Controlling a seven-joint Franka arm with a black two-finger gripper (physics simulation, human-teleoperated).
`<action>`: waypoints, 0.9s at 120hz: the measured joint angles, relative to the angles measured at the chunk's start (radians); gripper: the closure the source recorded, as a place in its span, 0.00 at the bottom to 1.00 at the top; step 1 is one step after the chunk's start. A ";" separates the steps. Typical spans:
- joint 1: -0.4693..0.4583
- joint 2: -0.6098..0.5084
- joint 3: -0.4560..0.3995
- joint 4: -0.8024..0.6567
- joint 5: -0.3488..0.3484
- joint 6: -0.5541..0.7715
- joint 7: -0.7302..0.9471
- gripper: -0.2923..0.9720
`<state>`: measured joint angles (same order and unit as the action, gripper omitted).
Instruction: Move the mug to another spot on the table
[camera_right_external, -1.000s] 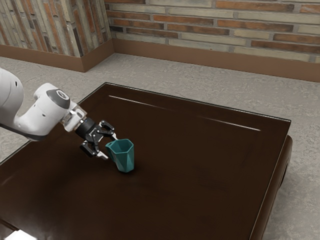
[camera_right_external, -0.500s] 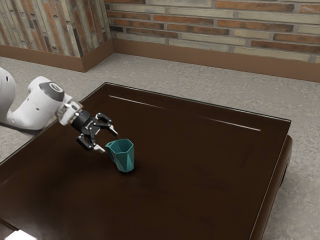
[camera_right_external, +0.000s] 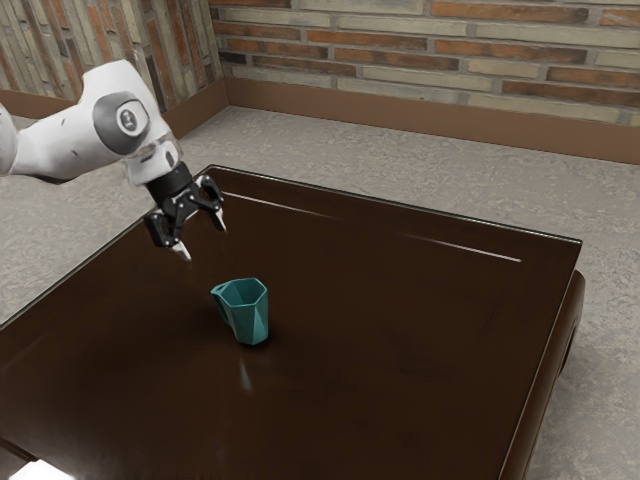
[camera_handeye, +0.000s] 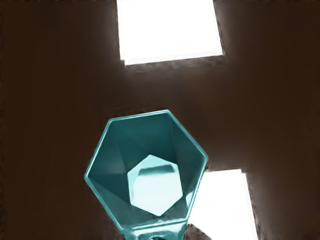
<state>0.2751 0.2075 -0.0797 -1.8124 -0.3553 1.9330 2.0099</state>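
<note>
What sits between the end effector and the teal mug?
Nothing; in the exterior view, just bare dark tabletop lies between the open end effector and the mug.

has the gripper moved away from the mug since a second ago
Yes. The gripper has risen and pulled back from the mug, toward the table's far edge; the mug stands unmoved.

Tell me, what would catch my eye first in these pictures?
The teal mug stands out first, upright and alone on the dark glossy table; seen from above, its mouth is six-sided. Next comes the white arm reaching in from the exterior view's left, its black gripper open in the air above the table, up and to the left of the mug and clear of it. A brick wall runs behind.
</note>
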 joint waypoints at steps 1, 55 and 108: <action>-0.002 -0.001 -0.002 0.008 0.014 -0.003 -0.012 0.23; -0.081 0.005 -0.023 0.341 0.359 -0.297 -0.821 0.23; -0.224 -0.147 -0.030 0.391 0.405 -0.472 -1.469 0.23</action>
<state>0.0513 0.0601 -0.1097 -1.4212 0.0499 1.4610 0.5410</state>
